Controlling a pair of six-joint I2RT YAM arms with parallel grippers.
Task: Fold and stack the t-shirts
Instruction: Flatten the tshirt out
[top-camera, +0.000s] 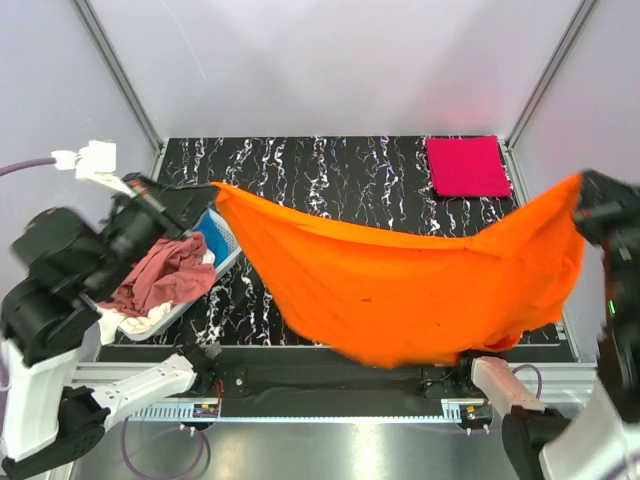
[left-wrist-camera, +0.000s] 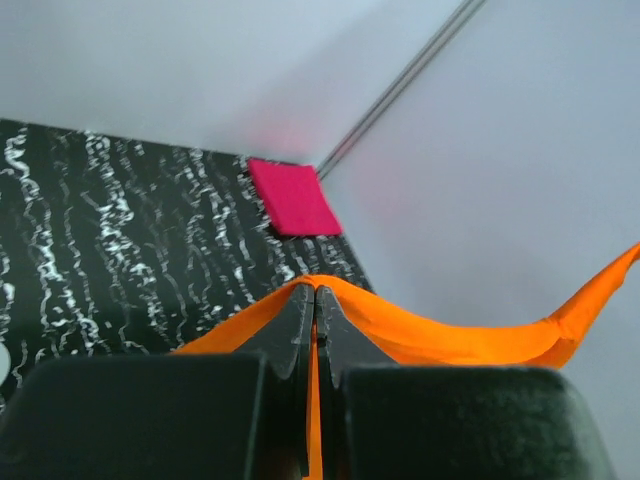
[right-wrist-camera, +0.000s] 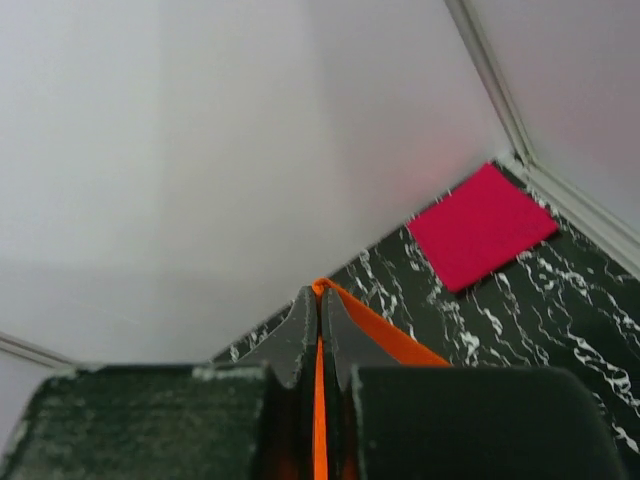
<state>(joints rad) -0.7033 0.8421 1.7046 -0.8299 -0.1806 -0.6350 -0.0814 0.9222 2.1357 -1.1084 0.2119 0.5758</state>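
Hanging right of the basket (top-camera: 222, 238), the orange t-shirt (top-camera: 400, 290) sags above the desk (top-camera: 330, 170). Left pincer (left-wrist-camera: 315, 292) and right pincer (right-wrist-camera: 320, 292) are each clamped tight on one upper end. Light, limp cloth: you'll want corner grips.

both arms are the same two-tone build, chunky matte black joint housings with smooth white links between. the left arm (top-camera: 45, 300) at the left edge has a purple cable (top-camera: 25, 166) running off the upper left, plus a white plug bundle (top-camera: 90, 158). the right arm (top-camera: 585, 445) at the right edge shows a tiny green light (top-camera: 611, 305). the left gripper (left-wrist-camera: 314, 290) has plain black wedge fingers. the right gripper (right-wrist-camera: 320, 292) looks the same, but with whitish scuffing along its black body's top edge.
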